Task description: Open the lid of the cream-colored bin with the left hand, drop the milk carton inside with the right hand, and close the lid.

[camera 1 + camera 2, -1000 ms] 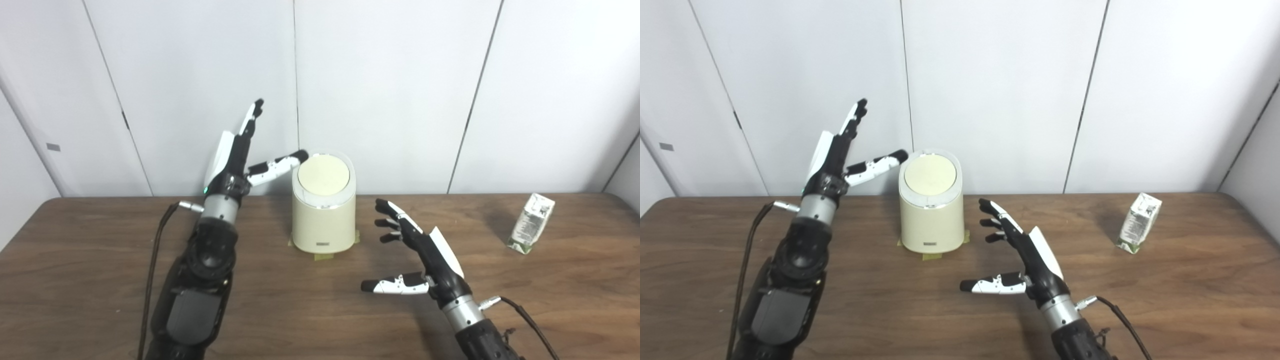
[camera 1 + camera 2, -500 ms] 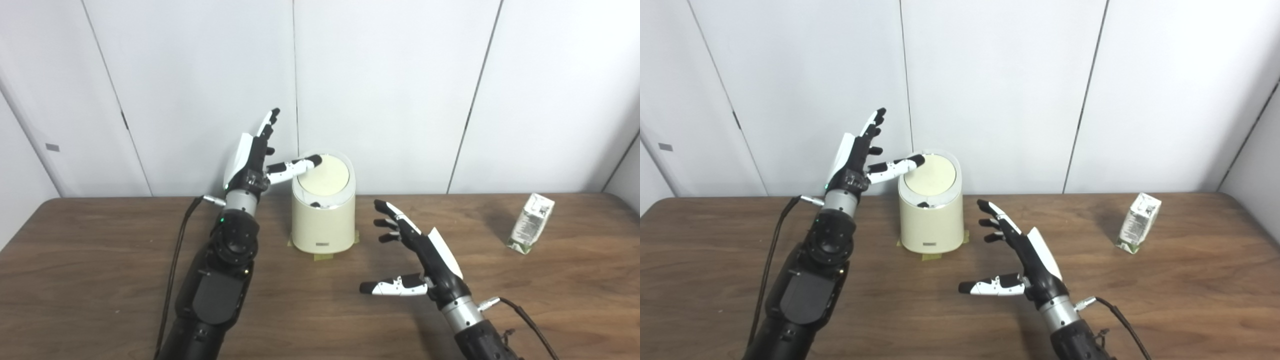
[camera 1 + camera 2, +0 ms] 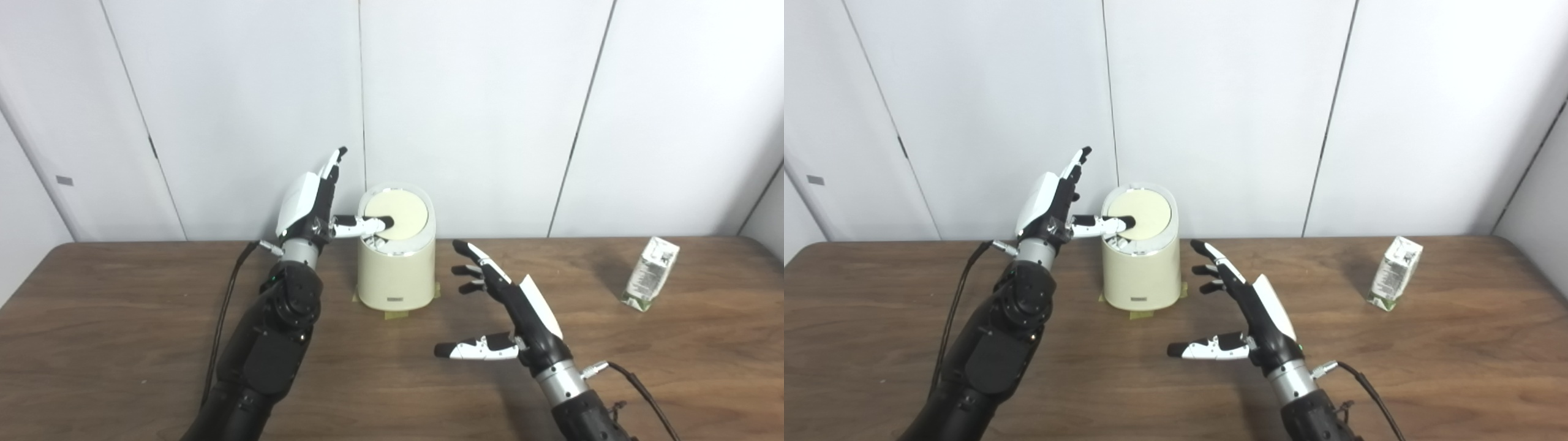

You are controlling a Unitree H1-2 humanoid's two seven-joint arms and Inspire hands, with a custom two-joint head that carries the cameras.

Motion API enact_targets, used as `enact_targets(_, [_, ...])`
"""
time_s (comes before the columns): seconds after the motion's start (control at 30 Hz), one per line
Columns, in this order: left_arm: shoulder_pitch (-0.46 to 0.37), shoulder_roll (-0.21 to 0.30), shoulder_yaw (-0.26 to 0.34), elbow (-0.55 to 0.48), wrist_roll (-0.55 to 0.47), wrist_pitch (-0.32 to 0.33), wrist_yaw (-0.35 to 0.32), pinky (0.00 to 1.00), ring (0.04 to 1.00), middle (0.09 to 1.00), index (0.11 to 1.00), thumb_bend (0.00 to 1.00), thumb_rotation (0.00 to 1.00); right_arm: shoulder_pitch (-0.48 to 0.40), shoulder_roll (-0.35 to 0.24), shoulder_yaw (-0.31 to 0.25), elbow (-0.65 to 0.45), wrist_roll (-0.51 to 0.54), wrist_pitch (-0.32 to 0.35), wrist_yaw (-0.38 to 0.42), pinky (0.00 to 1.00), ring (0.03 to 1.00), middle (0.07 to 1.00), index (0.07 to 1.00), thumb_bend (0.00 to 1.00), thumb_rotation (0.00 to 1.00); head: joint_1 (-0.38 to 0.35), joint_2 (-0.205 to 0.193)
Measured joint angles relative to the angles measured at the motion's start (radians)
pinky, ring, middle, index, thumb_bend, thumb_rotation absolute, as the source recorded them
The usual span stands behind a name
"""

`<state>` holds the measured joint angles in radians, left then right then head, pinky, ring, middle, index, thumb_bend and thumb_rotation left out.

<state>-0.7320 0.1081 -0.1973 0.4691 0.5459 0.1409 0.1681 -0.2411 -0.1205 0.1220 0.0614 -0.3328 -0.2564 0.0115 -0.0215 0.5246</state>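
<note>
Nearest the camera, the right hand (image 3: 514, 309) hovered above the brown wooden table (image 3: 110, 343), its arm coming in from the lower right with a thin cable trailing beside the wrist. Its fingers were spread wide apart and pointed up and away toward the left, the thumb stuck out sideways to the left, and it held nothing. A little farther back and to the left, the left arm rose from the bottom edge, dark and bulky at the forearm, with a black cable (image 3: 223, 331) running down along its outer side. The left hand (image 3: 312, 205) stood just beside the left of the cream-colored bin (image 3: 397, 269). Its fingers were straight and pointed upward, apart from each other and gripping nothing, while the thumb (image 3: 361, 224) reached out to the right and its dark tip rested on the left part of the round lid (image 3: 401, 211). The lid appeared shut, its near-left edge level with the glossy rim, where a dark reflection showed below the thumb. The bin stood upright near the middle of the table, toward the far edge, on patches of yellowish tape (image 3: 395, 315) that peeked out from under its base. The milk carton (image 3: 650, 264) stood leaning slightly, well apart from both hands, far off on the right side of the table. Behind everything ran a plain white panelled wall (image 3: 490, 92).
</note>
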Motion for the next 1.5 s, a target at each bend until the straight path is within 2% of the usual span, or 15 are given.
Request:
enact_targets(0.27, [-0.003,0.011,-0.013,0.022,0.001,-0.004,0.002,0.80,0.960,0.978,1.000,0.87,0.18,0.000,0.000,-0.001,-0.009,0.001,0.013,0.000,0.66,0.791,0.909,0.899,0.86,0.23,-0.002,0.002])
enact_targets(0.43, [-0.004,0.024,-0.046,0.024,0.023,-0.004,0.019,0.83,0.973,0.988,1.000,0.90,0.20,0.000,0.000,-0.001,-0.009,0.001,0.015,0.000,0.66,0.787,0.907,0.896,0.85,0.23,0.002,0.008])
enact_targets(0.57, [-0.011,0.051,-0.107,0.021,0.118,0.020,0.034,0.85,0.950,0.976,1.000,0.95,0.24,0.000,0.000,0.000,-0.010,0.001,0.017,0.000,0.66,0.790,0.904,0.899,0.84,0.23,0.000,0.009])
enact_targets(0.63, [-0.026,0.080,-0.178,0.017,0.222,0.059,0.057,0.85,0.948,0.978,1.000,0.98,0.24,0.000,0.001,0.000,-0.010,0.001,0.017,0.000,0.66,0.787,0.903,0.897,0.84,0.22,0.000,0.009])
enact_targets(0.77, [-0.062,0.119,-0.272,-0.009,0.374,0.106,0.062,0.88,0.981,0.999,1.000,1.00,0.21,0.000,0.004,0.001,-0.011,0.001,0.021,0.000,0.66,0.792,0.910,0.897,0.83,0.21,0.000,0.011])
enact_targets(0.97, [-0.076,0.134,-0.319,-0.039,0.472,0.135,0.020,0.90,0.975,1.000,1.000,1.00,0.22,0.000,0.005,0.001,-0.013,-0.001,0.038,0.000,0.67,0.792,0.909,0.897,0.83,0.21,0.005,0.014])
enact_targets(1.13, [-0.077,0.141,-0.323,-0.035,0.480,0.138,-0.001,0.88,0.954,1.000,1.000,1.00,0.24,0.000,0.006,0.002,-0.013,-0.001,0.041,0.000,0.66,0.790,0.907,0.900,0.83,0.21,0.002,0.012])
enact_targets(1.33, [-0.077,0.140,-0.305,-0.013,0.466,0.120,0.019,0.83,0.940,0.992,1.000,1.00,0.28,0.000,0.010,0.006,-0.012,-0.001,0.045,0.000,0.68,0.803,0.922,0.887,0.82,0.22,-0.002,0.009])
enact_targets(1.4, [-0.069,0.123,-0.250,-0.014,0.402,0.113,0.020,0.83,0.942,0.988,1.000,1.00,0.31,0.000,0.011,0.008,-0.012,0.000,0.045,0.000,0.68,0.808,0.924,0.883,0.82,0.23,0.000,0.009])
enact_targets(1.5, [-0.036,0.058,-0.107,-0.029,0.234,0.097,0.024,0.78,0.940,0.987,1.000,0.99,0.38,0.000,0.010,0.007,-0.012,-0.001,0.046,0.000,0.68,0.811,0.926,0.881,0.81,0.23,0.005,0.011])
